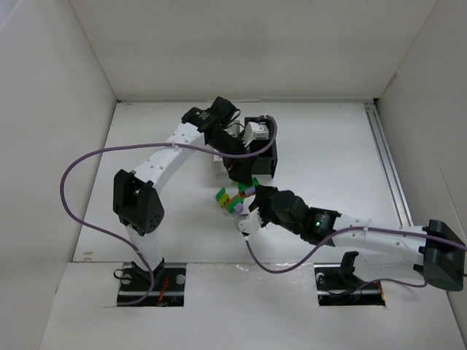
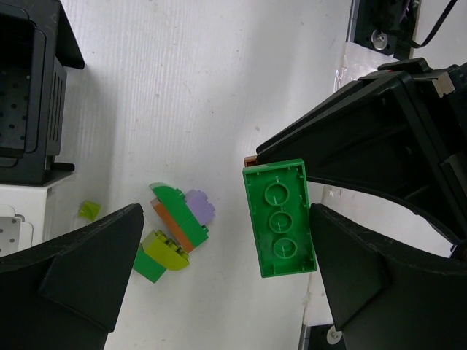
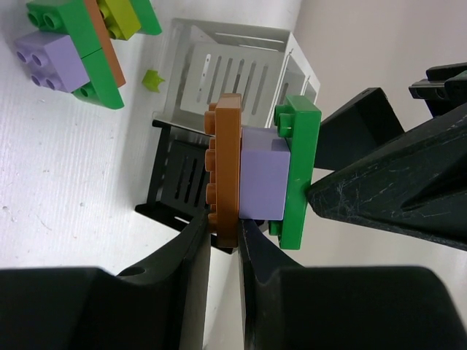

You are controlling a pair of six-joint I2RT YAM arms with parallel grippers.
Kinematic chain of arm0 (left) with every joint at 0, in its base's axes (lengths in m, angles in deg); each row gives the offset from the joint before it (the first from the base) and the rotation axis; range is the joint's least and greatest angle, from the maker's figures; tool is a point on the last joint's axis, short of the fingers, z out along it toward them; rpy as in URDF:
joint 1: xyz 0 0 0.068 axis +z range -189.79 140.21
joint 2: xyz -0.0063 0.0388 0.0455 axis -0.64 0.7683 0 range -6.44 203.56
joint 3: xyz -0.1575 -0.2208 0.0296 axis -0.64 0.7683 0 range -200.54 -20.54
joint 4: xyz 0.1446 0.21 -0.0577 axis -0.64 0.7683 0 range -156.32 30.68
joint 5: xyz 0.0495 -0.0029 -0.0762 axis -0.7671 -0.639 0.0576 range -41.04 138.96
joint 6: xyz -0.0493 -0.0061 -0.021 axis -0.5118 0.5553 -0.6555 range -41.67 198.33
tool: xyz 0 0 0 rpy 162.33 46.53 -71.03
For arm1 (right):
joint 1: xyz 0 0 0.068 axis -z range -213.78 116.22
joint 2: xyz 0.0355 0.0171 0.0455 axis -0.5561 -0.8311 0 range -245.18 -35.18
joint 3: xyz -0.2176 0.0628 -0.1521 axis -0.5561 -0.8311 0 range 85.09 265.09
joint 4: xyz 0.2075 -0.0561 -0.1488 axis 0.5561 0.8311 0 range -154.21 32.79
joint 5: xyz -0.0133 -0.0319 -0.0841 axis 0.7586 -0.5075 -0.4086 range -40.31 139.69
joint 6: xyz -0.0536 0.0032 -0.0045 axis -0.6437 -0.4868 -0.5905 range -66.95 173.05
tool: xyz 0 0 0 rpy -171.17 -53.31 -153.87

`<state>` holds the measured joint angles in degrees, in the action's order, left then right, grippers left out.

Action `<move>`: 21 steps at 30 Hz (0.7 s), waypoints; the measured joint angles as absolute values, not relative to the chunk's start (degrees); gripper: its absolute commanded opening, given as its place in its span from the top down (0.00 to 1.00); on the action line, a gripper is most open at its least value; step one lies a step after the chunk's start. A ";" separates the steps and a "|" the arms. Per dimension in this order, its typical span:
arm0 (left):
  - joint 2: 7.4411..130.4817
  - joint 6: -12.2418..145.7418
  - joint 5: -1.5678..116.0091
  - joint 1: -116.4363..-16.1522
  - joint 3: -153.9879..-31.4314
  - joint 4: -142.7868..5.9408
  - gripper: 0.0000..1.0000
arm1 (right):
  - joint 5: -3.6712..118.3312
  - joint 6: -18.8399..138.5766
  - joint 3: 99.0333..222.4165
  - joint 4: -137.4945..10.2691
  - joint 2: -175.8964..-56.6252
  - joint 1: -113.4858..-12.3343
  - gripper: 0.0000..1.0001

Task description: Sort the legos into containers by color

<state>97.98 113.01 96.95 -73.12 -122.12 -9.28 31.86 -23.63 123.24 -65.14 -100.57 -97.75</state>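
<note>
held stack: orange plate (image 3: 226,164), lilac brick (image 3: 264,181) and green plate (image 3: 299,175), in flat bands side by side
green plate underside: bright green, three raised rings in a row
loose lego cluster (image 2: 179,230): green, orange, lilac and yellow-green pieces
small loose piece (image 2: 89,210): lime
white bin (image 3: 233,80): white, slatted walls
black bin (image 3: 179,182): black, slatted walls
table (image 1: 328,146): white, fine ribbed lines
left gripper (image 2: 226,248): matt black fingers
right gripper (image 3: 222,227): glossy black fingers, lightly scratched
left arm (image 1: 164,157): white shells, black joints
right arm (image 1: 372,237): white shells, black joints, one green light
cables (image 1: 76,197): purple
walls (image 1: 255,44): plain white
</note>
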 measured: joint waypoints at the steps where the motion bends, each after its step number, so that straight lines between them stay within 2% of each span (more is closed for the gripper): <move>1: 97.98 113.03 96.95 -73.14 -122.12 -9.28 0.04 | 31.82 -23.59 123.24 -65.18 -100.57 -97.75 1.00; 6: 98.11 113.99 97.62 -73.29 -121.60 -8.34 0.00 | 31.60 -23.17 123.24 -65.29 -100.57 -97.81 1.00; 13: 99.55 116.09 99.63 -73.62 -121.57 -5.22 0.00 | 31.08 -22.89 123.24 -66.25 -100.57 -97.94 1.00; 16: 99.99 116.07 99.70 -73.62 -121.57 -5.22 0.10 | 30.97 -22.49 123.24 -66.30 -100.57 -97.94 1.00; 21: 99.99 115.93 99.61 -73.60 -121.57 -5.61 0.15 | 30.95 -22.15 123.15 -66.40 -100.57 -97.94 1.00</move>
